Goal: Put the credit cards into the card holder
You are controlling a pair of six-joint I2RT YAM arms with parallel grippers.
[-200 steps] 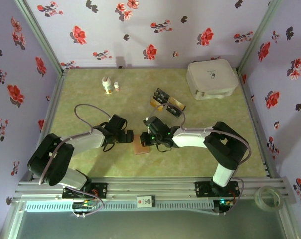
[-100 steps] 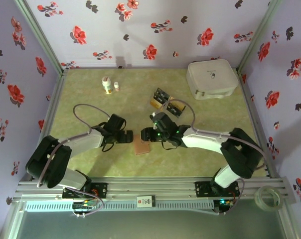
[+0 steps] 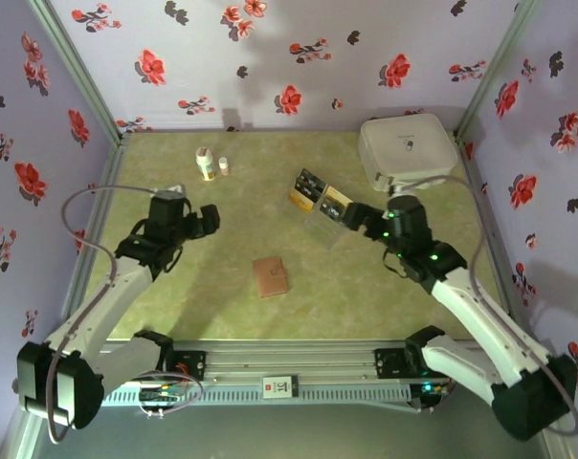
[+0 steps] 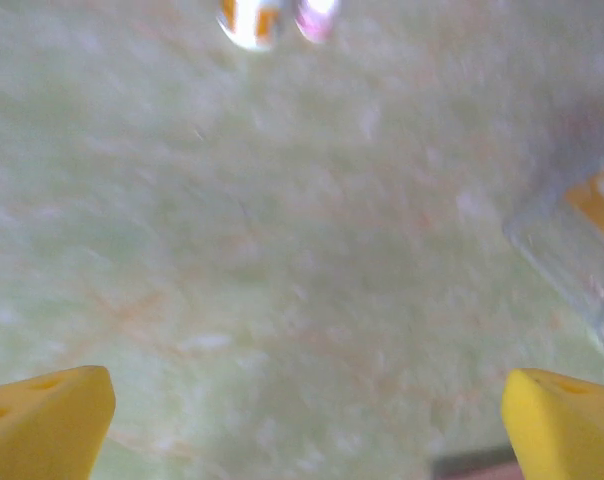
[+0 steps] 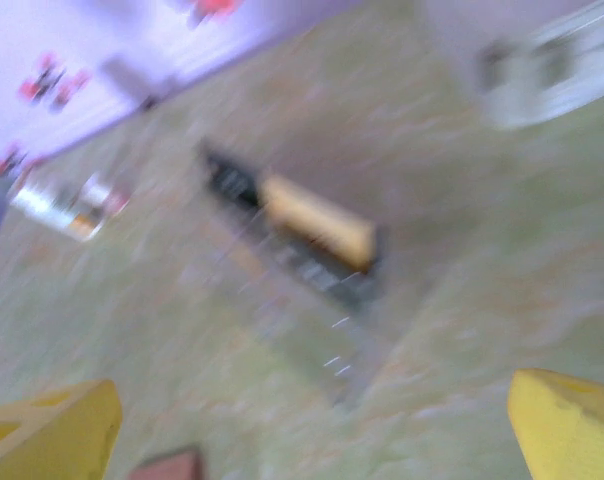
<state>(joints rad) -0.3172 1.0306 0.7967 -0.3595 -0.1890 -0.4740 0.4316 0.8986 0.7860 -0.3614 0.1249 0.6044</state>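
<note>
Reddish-brown, the card holder (image 3: pixel 271 277) is left alone on the mottled green surface (image 3: pixel 222 316), the left tool (image 3: pixel 205 218) and right tool (image 3: pixel 352 216), both spread wide and empty, having been drawn back from it sideways, while the credit cards (image 3: pixel 313 188) are kept in a clear tray (image 3: pixel 329 228) farther back, below flower-patterned walls (image 3: pixel 270 57).

arms: white links, black joints | cables: grey loops | pincer fingers (image 4: pixel 47 415): yellow | right arm: green LEDs

no legible text or labels
</note>
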